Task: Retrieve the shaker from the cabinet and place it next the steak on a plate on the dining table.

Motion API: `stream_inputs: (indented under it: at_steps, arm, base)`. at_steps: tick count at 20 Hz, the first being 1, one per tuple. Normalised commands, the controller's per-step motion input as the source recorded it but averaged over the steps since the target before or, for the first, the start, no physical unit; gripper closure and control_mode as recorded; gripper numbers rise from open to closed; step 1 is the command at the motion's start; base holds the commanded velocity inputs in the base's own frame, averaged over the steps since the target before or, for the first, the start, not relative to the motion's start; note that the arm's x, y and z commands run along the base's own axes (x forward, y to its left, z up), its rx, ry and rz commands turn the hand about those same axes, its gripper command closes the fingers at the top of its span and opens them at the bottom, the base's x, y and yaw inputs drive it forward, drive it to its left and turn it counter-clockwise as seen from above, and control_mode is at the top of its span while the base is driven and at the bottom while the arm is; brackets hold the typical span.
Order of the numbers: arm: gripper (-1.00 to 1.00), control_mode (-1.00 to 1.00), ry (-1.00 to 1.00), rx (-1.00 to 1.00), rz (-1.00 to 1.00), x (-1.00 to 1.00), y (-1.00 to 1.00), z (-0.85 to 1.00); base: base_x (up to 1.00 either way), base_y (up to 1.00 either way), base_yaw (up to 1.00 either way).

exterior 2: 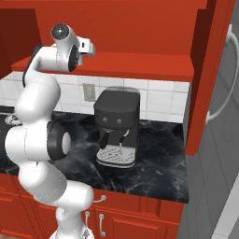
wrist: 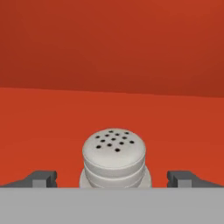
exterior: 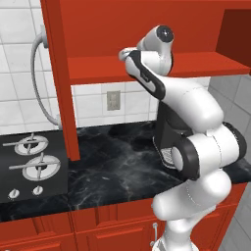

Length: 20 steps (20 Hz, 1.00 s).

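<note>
Nearest in the hand view, my pincer (wrist: pixel 114 179) stands fully released, nothing held; its two dark fingertips (wrist: pixel 41 178) sit wide apart at 8 and 4 o'clock of the frame. Between them, dead centre at 6 o'clock, is the shaker (wrist: pixel 114 158), standing on the red shelf of the cabinet (wrist: pixel 109 113), clear of both tips as far as I can tell.

Step in hand, as I judge it: closing on the shaker. To do it well I would ease forward until the tips flank the body below the cap, keep it centred, then close evenly so neither tip nudges it first. A one-sided touch could tip so small a piece.

The shaker stands upright, long axis vertical to the shelf, perforated cap pointing to 12 o'clock; its lower body is cut off at the frame bottom.

Beyond it, the cabinet's back wall rises plain red.

From the base views, the arm reaches up over the counter (exterior: pixel 112 166) to shelf height.
</note>
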Motion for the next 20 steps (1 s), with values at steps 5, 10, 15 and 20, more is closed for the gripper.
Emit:
stream_inputs:
  at_steps: [5,10,15,20]
  arm:
    - [1.00,-1.00,0.00,-0.01,0.00,0.14,0.06,-0.09]
    - [1.00,-1.00,0.01,0.00,0.00,0.00,0.00,0.00]
    - [1.00,-1.00,0.00,0.00,0.00,-0.03,0.00,0.00]
    - [1.00,-1.00,-0.12,0.00,0.02,-0.82,-0.07,-0.05]
  base:
    - [0.00,0.00,0.00]
    - [0.00,0.00,0.00]
    - [0.00,0.00,0.00]
    - [0.00,0.00,0.00]
